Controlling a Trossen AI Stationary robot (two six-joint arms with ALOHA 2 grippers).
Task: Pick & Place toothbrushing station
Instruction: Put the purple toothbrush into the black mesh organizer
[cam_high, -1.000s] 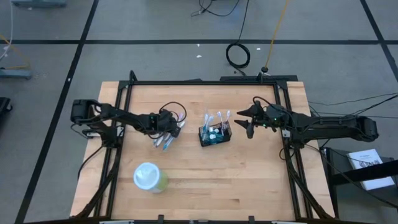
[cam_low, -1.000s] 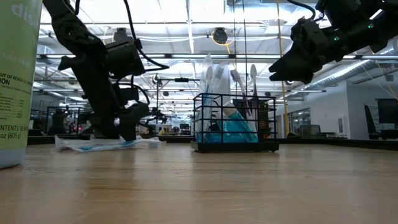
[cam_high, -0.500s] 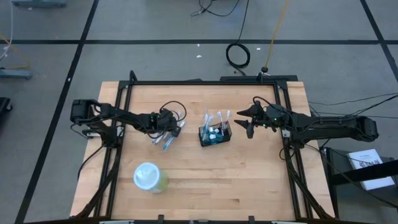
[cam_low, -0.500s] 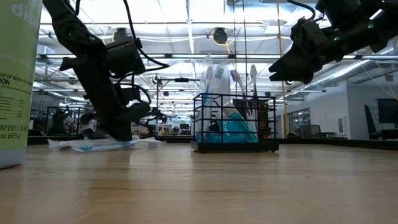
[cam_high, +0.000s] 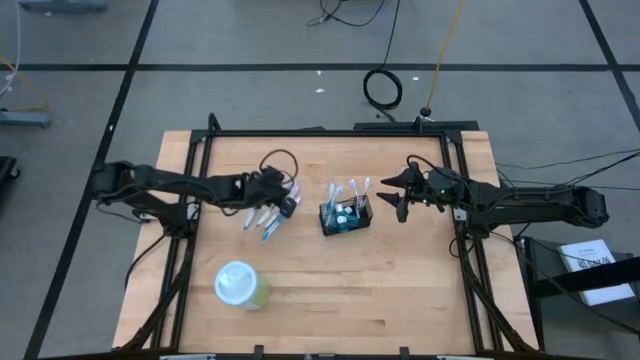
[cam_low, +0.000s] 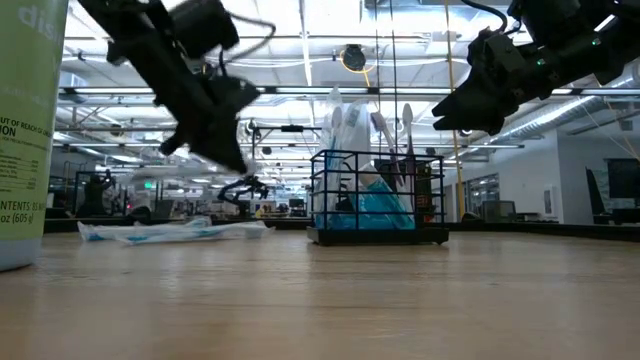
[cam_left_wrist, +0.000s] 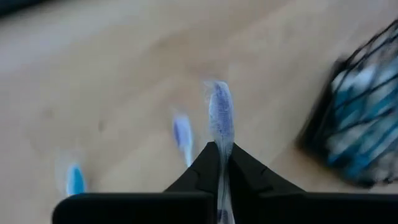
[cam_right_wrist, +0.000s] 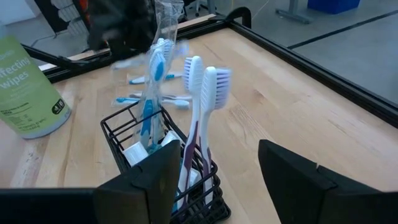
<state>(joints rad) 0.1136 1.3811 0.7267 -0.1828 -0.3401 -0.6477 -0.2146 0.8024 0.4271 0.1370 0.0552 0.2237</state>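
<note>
Since a second ago, your left gripper (cam_low: 235, 160) is lifting off the table, its fingers pinched shut on a toothbrush (cam_left_wrist: 221, 118) with a pale bristled head, leaving more wrapped brushes (cam_high: 262, 222) lying on the wood. You are mid-carry; the next move looks like swinging it over the caddy (cam_high: 345, 215), a low black wire-mesh box at the table's middle already holding upright brushes, and lowering it in handle first. Your right gripper (cam_high: 400, 195) is hovering just beside the caddy with its fingers spread wide, holding nothing.
</note>
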